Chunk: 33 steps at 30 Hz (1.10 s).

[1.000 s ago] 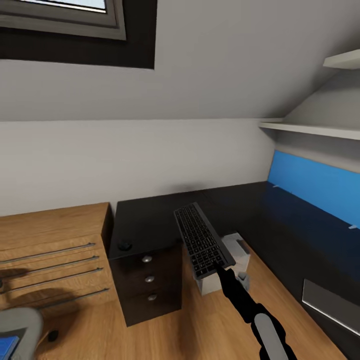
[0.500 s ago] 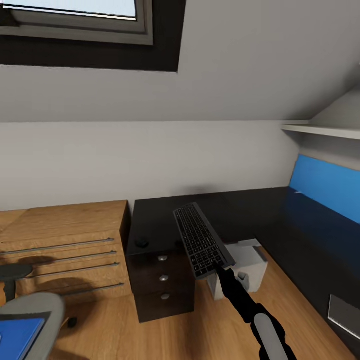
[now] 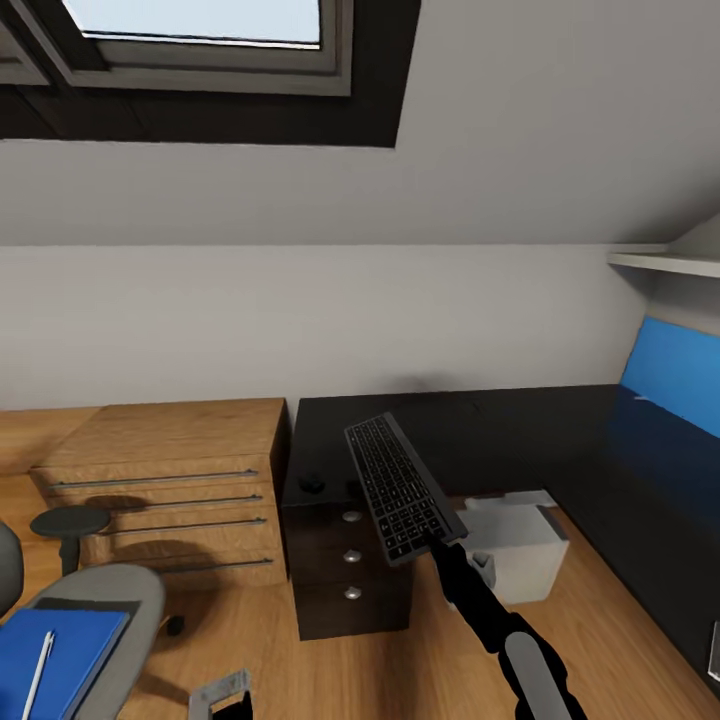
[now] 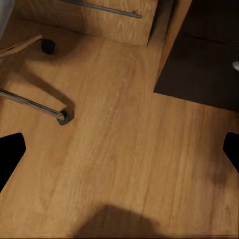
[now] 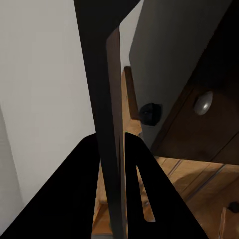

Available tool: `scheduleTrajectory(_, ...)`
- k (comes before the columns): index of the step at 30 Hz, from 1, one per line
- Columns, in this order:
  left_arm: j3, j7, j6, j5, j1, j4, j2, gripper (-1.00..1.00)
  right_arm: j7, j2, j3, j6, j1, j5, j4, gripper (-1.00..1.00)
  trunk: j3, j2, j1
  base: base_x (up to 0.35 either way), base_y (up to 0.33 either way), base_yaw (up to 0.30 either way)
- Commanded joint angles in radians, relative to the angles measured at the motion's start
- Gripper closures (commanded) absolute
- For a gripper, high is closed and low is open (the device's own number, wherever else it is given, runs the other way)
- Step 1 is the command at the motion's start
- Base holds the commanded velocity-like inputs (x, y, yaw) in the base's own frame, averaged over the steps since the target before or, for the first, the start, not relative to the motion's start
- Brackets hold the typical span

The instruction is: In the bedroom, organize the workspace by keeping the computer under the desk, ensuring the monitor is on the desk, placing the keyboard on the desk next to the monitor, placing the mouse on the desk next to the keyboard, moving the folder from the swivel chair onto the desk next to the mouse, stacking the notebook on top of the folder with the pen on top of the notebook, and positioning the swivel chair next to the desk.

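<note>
Above the drawer end of the desk [image 3: 480,425], the keyboard [image 3: 400,487] is carried clear of the black top, tilted, its key face toward the head camera. The right gripper [image 3: 437,537] is clamped on the keyboard's near short edge; the right wrist view shows the thin board [image 5: 109,124] edge-on, pinched between the two dark fingers [image 5: 137,194]. The left gripper [image 4: 119,154] hangs over bare plank floor with its fingertips spread wide and nothing between them.

The mouse [image 3: 311,483] sits on the desk near its corner, just left of the keyboard; it appears again in the right wrist view [image 5: 149,112] to the left of a silver drawer knob [image 5: 203,102]. The computer [image 3: 520,550] stands on the floor under the desk. Well apart from the desk, the swivel chair [image 3: 110,620] bears the blue folder [image 3: 55,660], with a thin pale object, probably the pen, on it.

Judgement: the keyboard is light, stiff and long. Held by one end it levers against the pinch and may droop or twist; a grip nearer the middle of a long edge would be steadier.
</note>
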Motion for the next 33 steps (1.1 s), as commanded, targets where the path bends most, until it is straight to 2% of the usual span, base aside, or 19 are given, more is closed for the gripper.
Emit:
scheduleTrajectory(1, -0.002, 0.006, 0.034, 0.011, 0.0, -0.006, 0.003, -1.0, 0.004, 0.002, -0.004, 0.01, -0.001, -0.009, 0.0, 1.0, -0.001, -0.001, 0.0, 0.0, 0.0, 0.062)
scheduleTrajectory(5, 0.001, 0.001, 0.134, 0.018, 0.0, -0.034, 0.007, -1.0, 0.006, 0.002, -0.004, 0.01, -0.001, -0.011, 0.0, 1.0, -0.001, -0.001, 0.0, 0.0, 0.0, 0.027)
scheduleTrajectory(6, 0.002, -0.001, 0.19, 0.019, -0.001, -0.091, 0.008, -1.0, 0.006, 0.002, -0.004, 0.01, -0.001, -0.019, 0.001, 1.0, -0.001, -0.001, 0.0, 0.0, 0.0, 0.007)
scheduleTrajectory(9, 0.003, -0.003, 0.281, 0.024, 0.0, -0.199, 0.01, -1.0, 0.006, 0.001, -0.004, 0.01, -0.001, -0.026, -0.001, 1.0, -0.001, -0.001, 0.0, 0.0, 0.0, 0.003)
scheduleTrajectory(11, 0.004, -0.003, 0.4, 0.048, -0.001, -0.265, 0.011, -1.0, 0.004, 0.001, -0.004, 0.01, -0.001, -0.029, -0.002, 1.0, -0.001, -0.001, 0.0, 0.0, 0.0, 0.001)
scheduleTrajectory(14, 0.012, -0.003, 0.48, 0.083, -0.001, -0.292, 0.012, -1.0, 0.004, -0.002, -0.006, 0.011, -0.001, -0.031, -0.003, 1.0, -0.001, -0.001, 0.0, 0.0, 0.0, 0.0)
scheduleTrajectory(18, 0.025, -0.004, 0.487, 0.091, 0.0, -0.281, 0.015, -1.0, 0.004, -0.003, -0.006, 0.011, -0.001, -0.032, -0.003, 1.0, -0.001, -0.001, 0.0, 0.059, 0.0, 0.0)
scheduleTrajectory(21, 0.03, -0.004, 0.469, 0.092, 0.0, -0.193, 0.032, -1.0, 0.006, -0.002, -0.007, 0.011, -0.001, -0.033, 0.001, 1.0, -0.001, -0.001, 0.0, 0.23, 0.0, 0.0)
scheduleTrajectory(23, 0.031, -0.005, 0.452, 0.092, 0.0, -0.17, 0.036, -1.0, 0.006, -0.001, -0.007, 0.011, -0.001, -0.037, 0.002, 1.0, -0.001, -0.001, 0.0, 0.3, 0.0, 0.0)
scheduleTrajectory(28, 0.029, -0.004, 0.38, 0.091, 0.0, -0.141, 0.038, -1.0, 0.003, 0.002, -0.006, 0.003, -0.001, -0.106, 0.026, 1.0, -0.001, -0.001, 0.0, 0.202, 0.0, 0.0)
scheduleTrajectory(33, 0.026, -0.005, 0.356, 0.088, 0.0, -0.11, 0.037, -1.0, -0.004, 0.001, -0.008, -0.001, -0.001, -0.169, 0.092, 1.0, -0.001, -0.001, 0.0, 0.041, 0.0, 0.0)
